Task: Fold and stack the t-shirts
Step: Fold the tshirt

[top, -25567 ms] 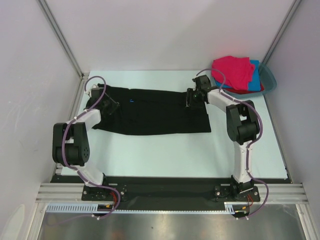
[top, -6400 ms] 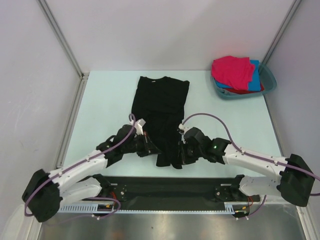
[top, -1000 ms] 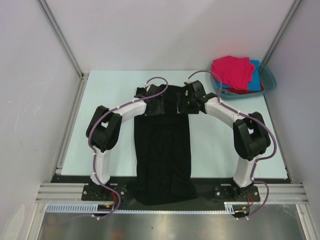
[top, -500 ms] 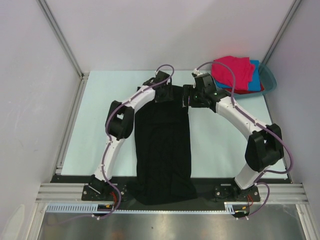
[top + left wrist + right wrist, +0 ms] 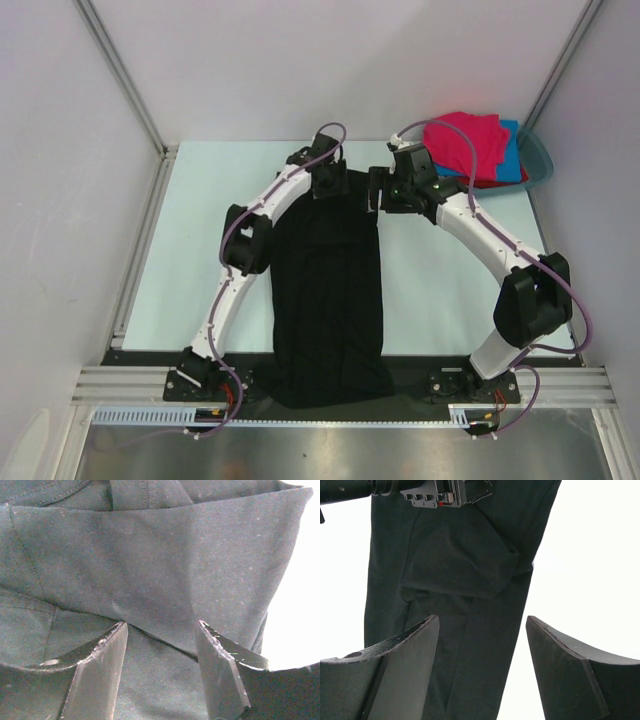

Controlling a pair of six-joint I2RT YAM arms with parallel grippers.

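White booth walls (image 5: pixel 300 70), pale mint tabletop (image 5: pixel 200 250). Long black cloth t-shirt (image 5: pixel 330 290) lies mid-table, hem seemingly over the near edge. Teal plastic basin (image 5: pixel 541 156) at far right holds magenta-pink cloth t-shirt (image 5: pixel 465 140). Left gripper (image 5: pixel 161 625) and right gripper (image 5: pixel 482 617) sit above the black shirt's far end, fingers spread, empty.

Arms at far reach; left hand (image 5: pixel 161 630) and right hand (image 5: pixel 482 625) splayed, empty.

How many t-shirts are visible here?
4. The black t-shirt lies stretched on the table. In the teal basin, the pink t-shirt tops the pile, the blue t-shirt and a red t-shirt edge show beneath. Others may be hidden there.
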